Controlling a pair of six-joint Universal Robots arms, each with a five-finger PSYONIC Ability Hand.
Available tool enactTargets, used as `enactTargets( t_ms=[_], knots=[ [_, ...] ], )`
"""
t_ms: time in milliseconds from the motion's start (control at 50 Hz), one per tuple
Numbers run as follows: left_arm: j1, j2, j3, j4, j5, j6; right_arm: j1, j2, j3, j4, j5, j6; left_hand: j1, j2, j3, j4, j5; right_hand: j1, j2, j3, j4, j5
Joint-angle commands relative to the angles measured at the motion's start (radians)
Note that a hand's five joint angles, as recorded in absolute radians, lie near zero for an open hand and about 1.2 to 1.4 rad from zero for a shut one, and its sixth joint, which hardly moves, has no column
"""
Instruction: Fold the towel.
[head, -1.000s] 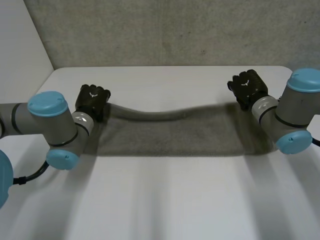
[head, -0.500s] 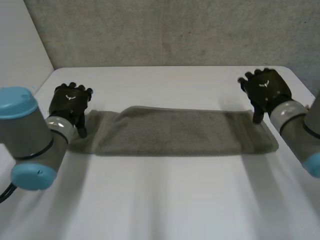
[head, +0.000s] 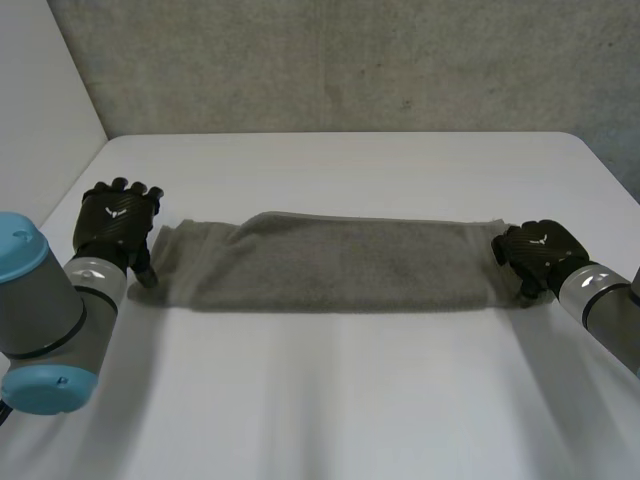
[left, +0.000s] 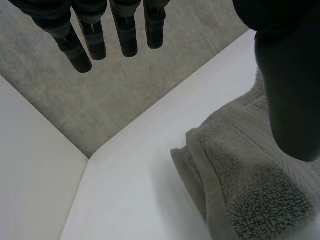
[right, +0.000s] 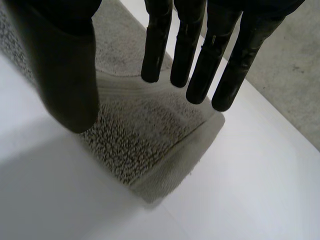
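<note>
The left hand's fingers (left: 127, 35) are straight and held wide of the thumb (left: 287, 90), with nothing between them. They hang just off the towel's (head: 340, 265) left end, the thumb over its corner. The right hand's fingers (right: 185, 50) are partly curled, empty, poised above the towel's right end with the hem under their tips.

In the head view the left hand (head: 118, 222) sits beside the towel's left end and the right hand (head: 540, 255) at its right end. The towel lies as a long band across the counter (head: 330, 400), apparently already doubled lengthwise.

The step in hand looks like taking hold of the ends for the next fold. To do it well, each hand should come down on its own short end and catch every layer at once, thumb slid under the edge and fingers pressed on top. The left end looks rumpled and rolled over on itself, so it wants a square grip at the corner, or the fold will come out skewed.

The cloth is grey-green terry, thick and looped, with a flat woven hem. It is soft and limp, likely to sag between two grips. The counter is smooth, hard white, and the wall (head: 330, 60) beyond the towel is rough grey
</note>
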Motion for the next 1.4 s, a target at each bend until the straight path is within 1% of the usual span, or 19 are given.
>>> enactTargets(
  t_ms=[20, 140, 180, 260, 500, 640, 780, 820, 860, 920, 960, 980, 1020, 1040, 1120, 1320, 1360, 1380, 1400],
  knots=[
    [-0.006, 0.008, -0.015, 0.003, 0.002, -0.013, -0.016, 0.014, -0.004, 0.0, 0.002, -0.004, -0.09, -0.077, -0.065, -0.085, -0.212, 0.131, 0.135, 0.131, 0.132, 0.129],
    [-0.012, 0.008, -0.018, 0.003, 0.002, -0.013, -0.054, 0.046, -0.027, 0.02, 0.002, -0.01, -0.093, -0.08, -0.068, -0.088, -0.215, 0.216, 0.221, 0.216, 0.217, 0.214],
    [-0.012, 0.008, -0.02, 0.003, 0.002, -0.013, -0.078, 0.062, -0.043, 0.062, -0.007, -0.015, -0.093, -0.08, -0.068, -0.088, -0.215, 0.479, 0.483, 0.479, 0.48, 0.476],
    [-0.011, 0.008, -0.02, 0.003, 0.002, -0.015, -0.112, 0.071, -0.064, 0.128, -0.021, -0.02, -0.093, -0.08, -0.068, -0.088, -0.215, 0.72, 0.724, 0.72, 0.721, 0.717],
    [-0.012, 0.009, -0.031, 0.009, 0.002, -0.015, -0.189, 0.097, -0.078, 0.16, -0.024, -0.063, -0.093, -0.08, -0.068, -0.088, -0.215, 0.72, 0.725, 0.72, 0.721, 0.718],
    [-0.012, 0.012, -0.035, 0.027, 0.002, -0.015, -0.327, 0.069, -0.177, 0.169, -0.011, -0.067, -0.093, -0.08, -0.068, -0.088, -0.215, 0.72, 0.725, 0.72, 0.721, 0.718],
    [-0.012, 0.014, -0.035, 0.027, 0.0, -0.015, -0.322, -0.006, -0.279, 0.237, -0.013, -0.066, -0.093, -0.08, -0.068, -0.088, -0.215, 0.72, 0.725, 0.72, 0.721, 0.718],
    [-0.014, 0.014, -0.035, 0.027, 0.0, -0.015, -0.284, -0.014, -0.307, 0.254, -0.011, -0.055, -0.093, -0.08, -0.068, -0.088, -0.215, 0.72, 0.725, 0.72, 0.721, 0.718],
    [-0.015, 0.015, -0.034, 0.027, 0.0, -0.015, -0.119, -0.02, -0.366, 0.258, 0.001, -0.017, -0.093, -0.08, -0.068, -0.088, -0.215, 0.72, 0.725, 0.72, 0.721, 0.718],
    [-0.017, 0.015, -0.032, 0.027, 0.0, -0.015, -0.034, -0.02, -0.396, 0.258, 0.004, 0.013, -0.093, -0.08, -0.068, -0.088, -0.215, 0.72, 0.725, 0.72, 0.721, 0.718],
    [-0.021, 0.015, -0.031, 0.029, 0.0, -0.016, 0.129, -0.023, -0.44, 0.255, 0.015, 0.066, -0.093, -0.08, -0.068, -0.088, -0.215, 0.72, 0.725, 0.72, 0.721, 0.718],
    [-0.021, 0.015, -0.031, 0.029, 0.0, -0.016, 0.13, -0.023, -0.44, 0.255, 0.015, 0.066, -0.093, -0.08, -0.068, -0.088, -0.215, 0.72, 0.725, 0.72, 0.721, 0.718],
    [-0.027, 0.015, -0.031, 0.03, -0.001, -0.016, 0.312, -0.004, -0.49, 0.226, 0.038, 0.109, -0.093, -0.08, -0.068, -0.088, -0.215, 0.72, 0.725, 0.72, 0.721, 0.718],
    [-0.027, 0.015, -0.031, 0.03, -0.001, -0.016, 0.313, -0.004, -0.491, 0.226, 0.038, 0.109, -0.093, -0.08, -0.068, -0.088, -0.215, 0.72, 0.725, 0.72, 0.721, 0.718],
    [-0.038, 0.014, -0.032, 0.03, -0.001, -0.016, 0.548, 0.112, -0.556, 0.111, 0.099, 0.128, -0.093, -0.08, -0.068, -0.088, -0.215, 0.72, 0.725, 0.72, 0.721, 0.718],
    [-0.043, 0.014, -0.035, 0.032, -0.003, -0.016, 0.763, 0.282, -0.587, 0.045, 0.108, 0.129, -0.093, -0.08, -0.068, -0.088, -0.215, 0.72, 0.725, 0.72, 0.721, 0.718],
    [-0.043, 0.012, -0.035, 0.032, -0.003, -0.016, 0.77, 0.296, -0.589, 0.045, 0.114, 0.126, -0.093, -0.08, -0.068, -0.088, -0.215, 0.583, 0.588, 0.583, 0.584, 0.581],
    [-0.044, 0.012, -0.035, 0.032, -0.003, -0.016, 0.773, 0.305, -0.59, 0.045, 0.124, 0.125, -0.093, -0.08, -0.068, -0.088, -0.215, -0.05, -0.046, -0.05, -0.049, -0.053],
    [-0.044, 0.012, -0.035, 0.034, -0.003, -0.016, 0.768, 0.307, -0.589, 0.048, 0.131, 0.125, -0.093, -0.08, -0.068, -0.088, -0.215, -0.501, -0.497, -0.501, -0.501, -0.504]
  ],
)
